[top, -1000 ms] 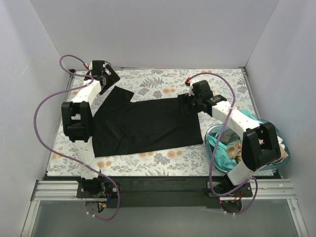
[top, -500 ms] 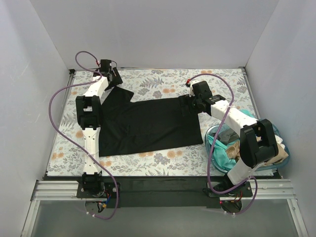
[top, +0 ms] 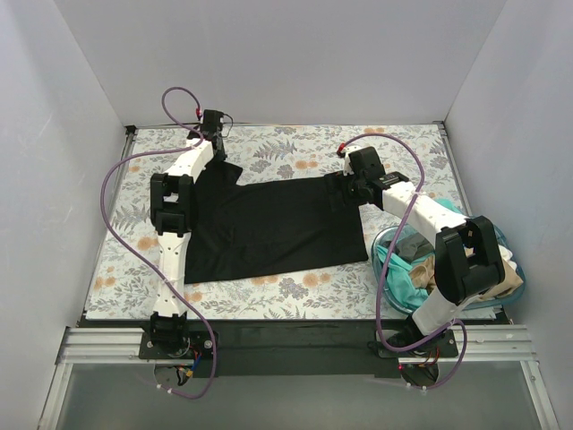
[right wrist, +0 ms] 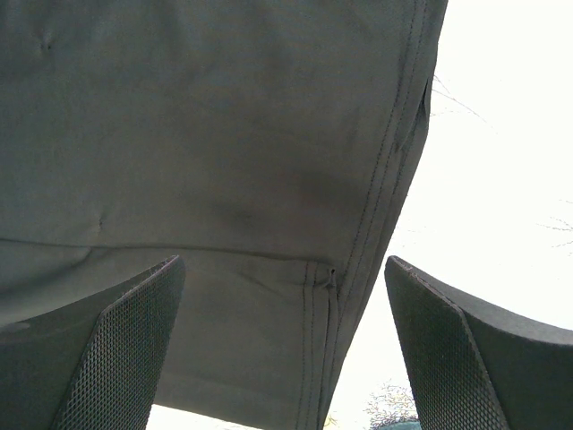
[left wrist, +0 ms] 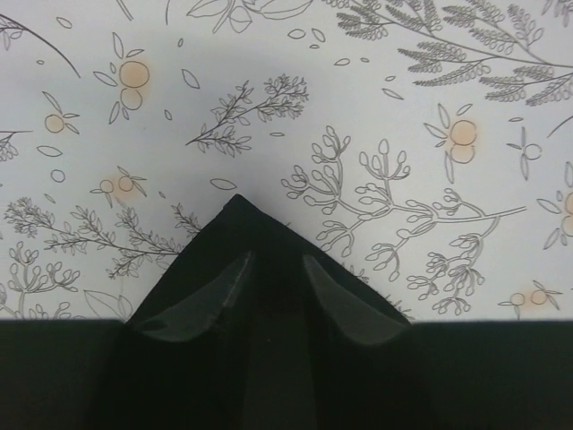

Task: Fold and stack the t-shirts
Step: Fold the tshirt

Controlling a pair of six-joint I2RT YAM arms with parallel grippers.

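A black t-shirt (top: 269, 224) lies spread flat on the floral table cover. At its far left corner my left gripper (top: 217, 158) has its jaws part open over a pointed tip of the black cloth (left wrist: 240, 219); in the left wrist view the fabric fills the narrow gap of this gripper (left wrist: 276, 262). My right gripper (top: 338, 190) hovers over the shirt's right edge. Seen from the right wrist, that gripper (right wrist: 282, 262) stands wide open above the stitched hem corner (right wrist: 327, 287), holding nothing. Teal (top: 398, 273) and tan (top: 445, 269) t-shirts lie bunched in the tub.
A translucent blue plastic tub (top: 383, 240) sits at the right, beside the right arm's base. White walls close in the table on three sides. Purple cables loop from both arms. Floral cover (top: 295, 152) shows beyond the black shirt.
My left arm has swung right along the far edge to the shirt's far left corner, and its jaws have narrowed over the cloth but are still part open. The right arm has barely moved.
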